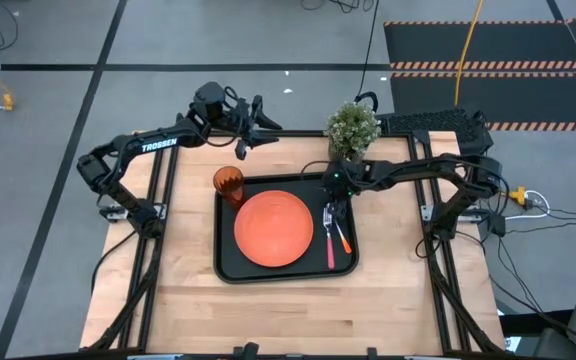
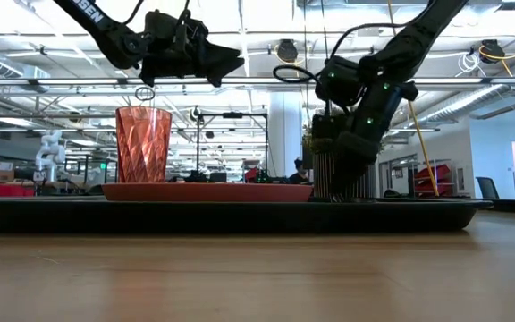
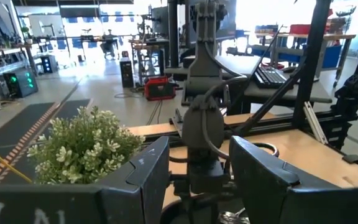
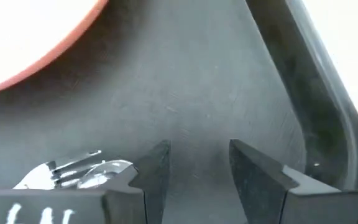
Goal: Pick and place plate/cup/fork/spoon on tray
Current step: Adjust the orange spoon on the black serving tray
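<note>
The black tray (image 1: pixel 226 265) lies mid-table. On it rest the orange plate (image 1: pixel 273 228), the amber cup (image 1: pixel 228 184) upright in its far left corner, and along its right side the pink-handled fork (image 1: pixel 329 250) and the orange-handled spoon (image 1: pixel 343 240). My right gripper (image 1: pixel 337 200) hangs open and empty just above the tray's far right corner; the right wrist view (image 4: pixel 199 149) shows bare tray floor between its fingers, with the fork tines and spoon bowl (image 4: pixel 79 171) beside them. My left gripper (image 1: pixel 266 128) is open and empty, raised over the table's far edge.
A potted green plant (image 1: pixel 352 127) stands at the table's far edge, just behind the tray's far right corner and close to my right gripper. Bare wood lies in front of the tray (image 1: pixel 288 310) and on both sides of it.
</note>
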